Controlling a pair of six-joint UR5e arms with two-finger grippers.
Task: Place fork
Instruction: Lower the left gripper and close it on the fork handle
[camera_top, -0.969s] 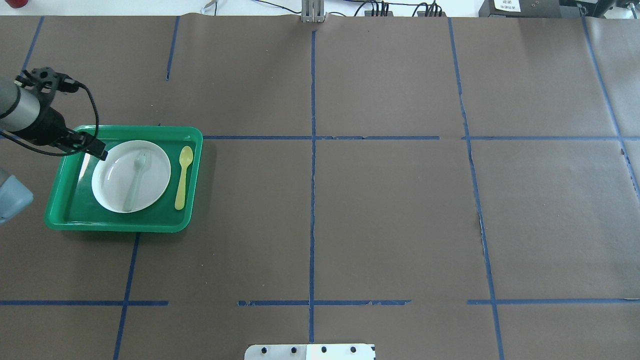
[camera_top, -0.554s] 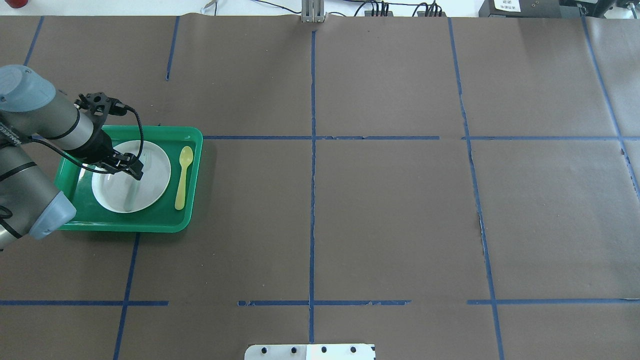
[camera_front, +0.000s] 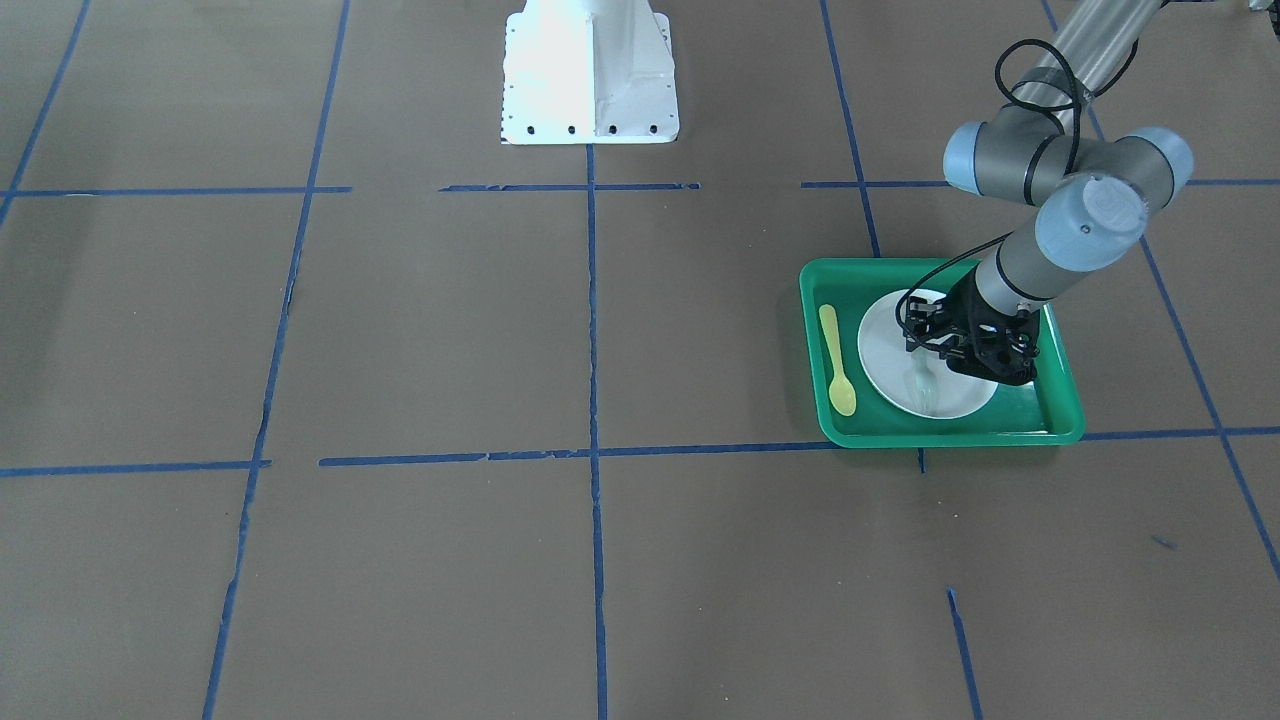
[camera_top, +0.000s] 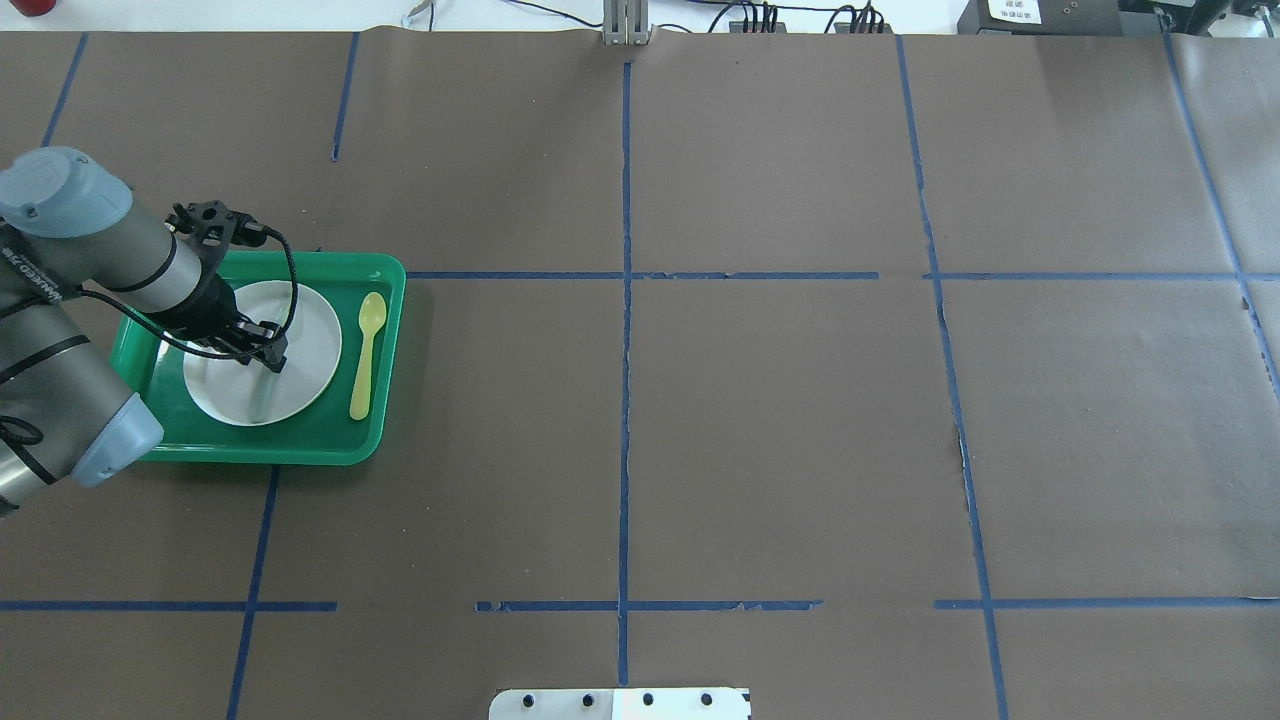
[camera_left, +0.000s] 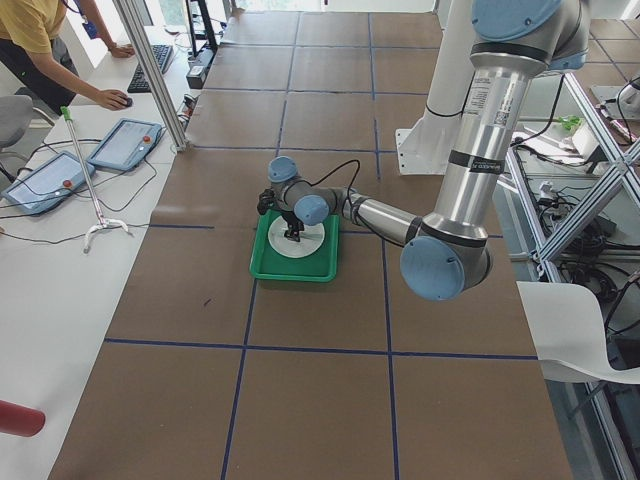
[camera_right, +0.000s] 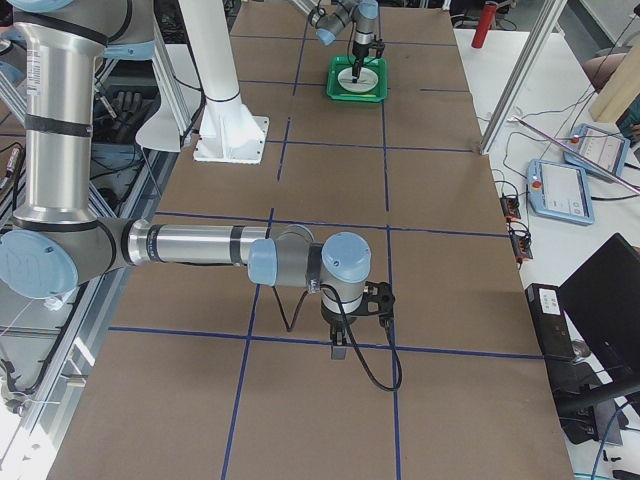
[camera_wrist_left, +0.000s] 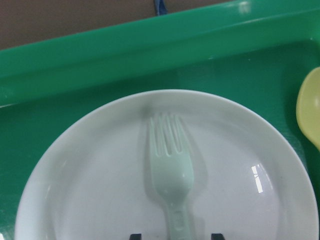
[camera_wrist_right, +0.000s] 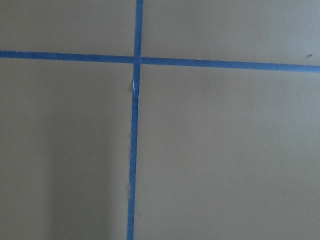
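Observation:
The pale fork lies flat on the white plate, tines toward the tray's far wall. The plate sits in the green tray. My left gripper hovers low over the plate, open, with one fingertip on each side of the fork's handle, not closed on it. In the overhead view the left gripper covers the fork's tines and only the handle shows. My right gripper shows only in the exterior right view, over bare table far from the tray, and I cannot tell if it is open or shut.
A yellow spoon lies in the tray to the right of the plate, its bowl also at the edge of the left wrist view. Brown paper with blue tape lines covers the table. The robot's white base stands mid-table.
My left arm has swung from the tray's left edge to over the plate and has come down over the fork. The fork, plate and spoon have not moved.

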